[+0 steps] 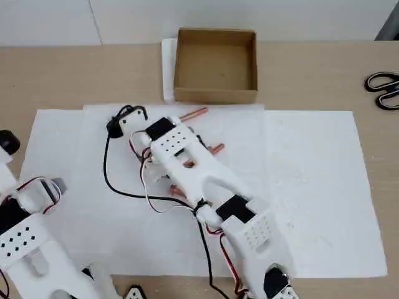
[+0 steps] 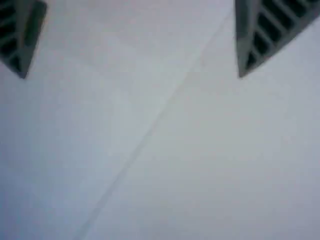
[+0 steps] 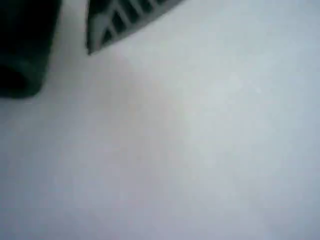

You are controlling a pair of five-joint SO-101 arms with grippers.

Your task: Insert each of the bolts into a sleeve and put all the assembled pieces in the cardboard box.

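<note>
Copper-coloured pieces (image 1: 194,114): I count four short rods on the white paper sheet (image 1: 312,187), between its middle and its far edge. One lies bare just short of the cardboard box's near wall. Another (image 1: 216,149) pokes out beside the right arm, and two more show through and under that arm. From here I cannot tell which are bolts and which are sleeves.
Cardboard box (image 1: 215,94): open-topped, at the middle of the table's far edge, with its near wall meeting the sheet's far edge.
Right gripper (image 1: 124,119): low over the sheet near its far edge, left of the rods. Its wrist view gives one ribbed finger (image 3: 125,20) and a dark blurred shape beside it above bare paper, possibly the other finger. I cannot tell whether this hand is open or closed.
Right arm (image 1: 199,174): slants from the table's near edge across the middle of the sheet.
Left gripper (image 2: 132,75): its fingers (image 2: 260,35) are spread wide and grip nothing, above paper with a crease in it.
Left arm (image 1: 25,243): at the table's near left corner, over the sheet's near left corner.
Scissors (image 1: 383,90): black-handled, at the table's right edge, off the paper.
Table (image 1: 62,75): light wood, with the sheet covering most of its middle.
</note>
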